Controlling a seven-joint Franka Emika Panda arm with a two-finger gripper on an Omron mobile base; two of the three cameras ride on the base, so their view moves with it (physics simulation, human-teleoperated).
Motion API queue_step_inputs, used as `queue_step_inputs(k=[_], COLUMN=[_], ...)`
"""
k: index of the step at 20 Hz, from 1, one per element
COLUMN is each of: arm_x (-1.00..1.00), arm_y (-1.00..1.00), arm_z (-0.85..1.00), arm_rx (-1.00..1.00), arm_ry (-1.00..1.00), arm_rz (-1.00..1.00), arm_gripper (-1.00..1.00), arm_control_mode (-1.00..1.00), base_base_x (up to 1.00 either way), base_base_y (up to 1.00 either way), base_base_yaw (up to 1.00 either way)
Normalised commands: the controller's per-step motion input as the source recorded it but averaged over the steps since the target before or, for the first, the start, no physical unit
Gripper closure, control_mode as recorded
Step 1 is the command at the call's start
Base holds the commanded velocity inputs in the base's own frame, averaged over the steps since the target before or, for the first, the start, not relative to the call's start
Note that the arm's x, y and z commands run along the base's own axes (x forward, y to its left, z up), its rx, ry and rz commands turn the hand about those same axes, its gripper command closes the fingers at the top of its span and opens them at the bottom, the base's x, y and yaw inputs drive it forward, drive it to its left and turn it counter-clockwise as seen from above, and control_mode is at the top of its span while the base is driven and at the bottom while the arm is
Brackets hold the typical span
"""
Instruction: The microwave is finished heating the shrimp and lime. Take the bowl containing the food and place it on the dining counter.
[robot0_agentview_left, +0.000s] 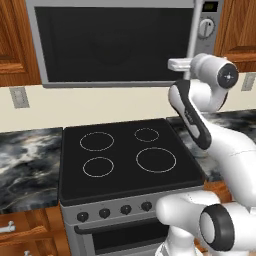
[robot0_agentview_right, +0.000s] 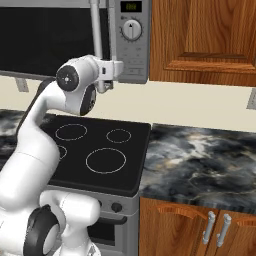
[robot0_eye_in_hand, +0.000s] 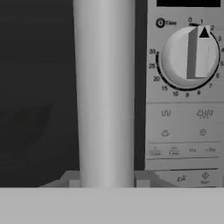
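right now i have the pincer (robot0_agentview_left: 186, 64) up at the microwave (robot0_agentview_left: 115, 42), closed around its vertical bar handle (robot0_eye_in_hand: 105, 94) near the lower end; in the hand view the bar runs straight up between the finger tips, with the round knob (robot0_eye_in_hand: 190, 57) just to its right. the microwave door is shut, hanging above the black stovetop (robot0_agentview_left: 127, 155), with marbled worktop (robot0_agentview_right: 200, 160) on either side.
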Motion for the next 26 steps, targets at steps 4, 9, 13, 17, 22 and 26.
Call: queue_step_inputs(k=[4,9,13,17,22,26], arm_x=[-1.0,-1.0,-1.0,-1.0,-1.0,-1.0], arm_y=[0.07,0.33,0.44,0.51,0.59,0.55], arm_z=[0.4,0.41,0.43,0.46,0.48,0.31], arm_rx=[0.0,0.0,0.0,0.0,0.0,-0.01], arm_ry=[0.0,0.0,0.0,0.0,0.0,0.0], arm_rz=[-0.01,-0.05,-0.06,-0.06,-0.06,-0.04], arm_gripper=[1.0,1.0,1.0,1.0,1.0,-1.0], arm_control_mode=[-1.0,-1.0,-1.0,-1.0,-1.0,-1.0], base_base_x=[0.0,0.0,0.0,0.0,0.0,0.0], base_base_y=[0.0,0.0,0.0,0.0,0.0,0.0], base_base_yaw=[0.0,0.0,0.0,0.0,0.0,0.0])
